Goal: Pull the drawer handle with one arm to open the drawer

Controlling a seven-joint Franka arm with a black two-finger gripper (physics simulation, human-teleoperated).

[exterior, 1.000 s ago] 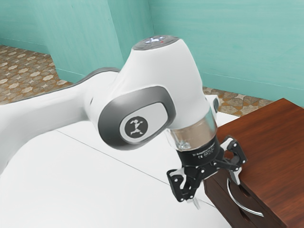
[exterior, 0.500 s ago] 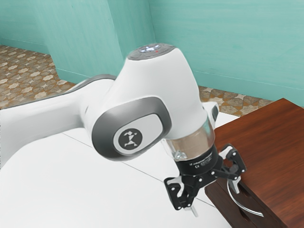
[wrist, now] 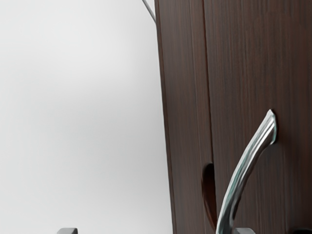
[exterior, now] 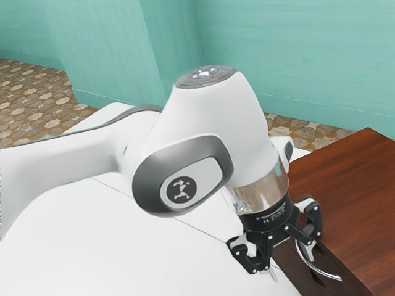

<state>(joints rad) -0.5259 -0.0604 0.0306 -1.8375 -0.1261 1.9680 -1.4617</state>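
Note:
A dark wooden cabinet [exterior: 352, 179] stands at the exterior view's right, its drawer front [wrist: 185, 122] facing the arm. A curved silver handle [exterior: 316, 264] is mounted on that front and also appears in the wrist view [wrist: 243, 175]. My black gripper [exterior: 290, 259] hangs open right at the drawer front, one finger [exterior: 311, 231] by the handle's upper end, the other [exterior: 253, 262] out over the table. In the wrist view the handle's near end lies just inside one fingertip [wrist: 243, 230]. The fingers are not closed on the handle.
The white table [exterior: 92, 246] spreads under the arm toward the exterior view's left. Teal walls and a patterned floor [exterior: 31, 92] lie behind. The arm's large white and grey joint [exterior: 197, 160] hides part of the table.
The arm has swung toward the exterior view's right and lowered. My gripper has come in against the drawer front, closer to the handle. The fingers stay open.

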